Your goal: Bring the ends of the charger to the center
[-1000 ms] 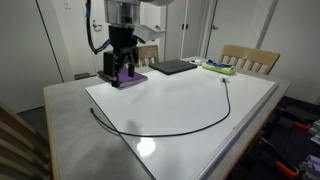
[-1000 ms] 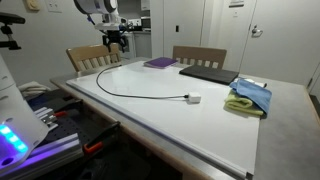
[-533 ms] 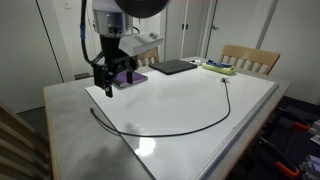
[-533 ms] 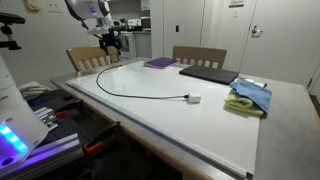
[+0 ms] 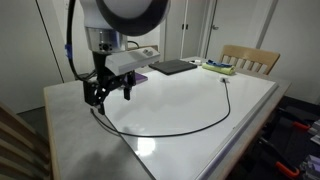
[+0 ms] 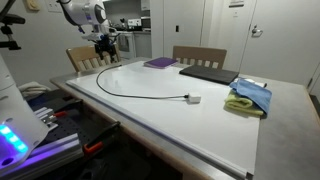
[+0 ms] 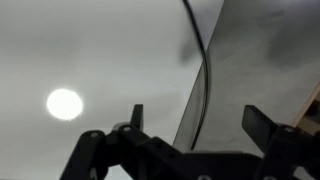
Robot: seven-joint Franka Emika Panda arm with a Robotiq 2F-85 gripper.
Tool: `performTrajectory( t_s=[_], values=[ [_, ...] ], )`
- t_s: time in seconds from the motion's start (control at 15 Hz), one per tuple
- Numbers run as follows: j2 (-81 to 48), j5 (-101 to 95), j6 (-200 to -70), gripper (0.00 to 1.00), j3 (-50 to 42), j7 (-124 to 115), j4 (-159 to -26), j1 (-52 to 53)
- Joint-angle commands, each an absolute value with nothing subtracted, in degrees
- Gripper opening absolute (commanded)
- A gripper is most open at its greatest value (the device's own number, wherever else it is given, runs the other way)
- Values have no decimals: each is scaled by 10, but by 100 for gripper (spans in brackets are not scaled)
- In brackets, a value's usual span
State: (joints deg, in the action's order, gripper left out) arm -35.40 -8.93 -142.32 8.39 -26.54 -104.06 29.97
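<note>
The hand (image 5: 108, 93) hangs over the edge of the white board (image 5: 180, 95), its two dark, blocky fingers (image 7: 134, 113) spread wide and gripping nothing. In the wrist view the hand (image 7: 197, 116) looks straight down on the charger cable (image 7: 204, 85). The cable shows as a thin black line in the gap between the fingers, right where the glossy board (image 7: 90, 60) meets the dull grey desk (image 7: 265, 60). A round lamp glare (image 7: 65, 103) shines on the gloss off to one side.

The near plug (image 5: 93, 110) lies just under the hand, at the board's edge. From there the cable (image 5: 229, 98) sweeps away in one long smooth curve across the board. The far plug (image 5: 224, 80) sits well apart from the hand, over by the opposite side. In an exterior view that far plug (image 6: 192, 98) looks like a small pale block.

Just behind the hand lies a flat purple book (image 5: 138, 74), and beyond it a slim dark laptop (image 5: 174, 67). A crumpled blue and yellow-green cloth (image 6: 250, 97) lies well away from the hand (image 6: 106, 44). A wooden slatted chair (image 5: 250, 58) stands at the desk's far side.
</note>
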Motion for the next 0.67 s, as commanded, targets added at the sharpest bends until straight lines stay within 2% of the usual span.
performTrajectory(
  t_s=[0.0, 0.6],
  values=[
    [-381, -51, -1442, 100, 99, -247, -1017, 290],
    [-429, 7, -1495, 100, 137, -168, -1000, 273]
  ],
)
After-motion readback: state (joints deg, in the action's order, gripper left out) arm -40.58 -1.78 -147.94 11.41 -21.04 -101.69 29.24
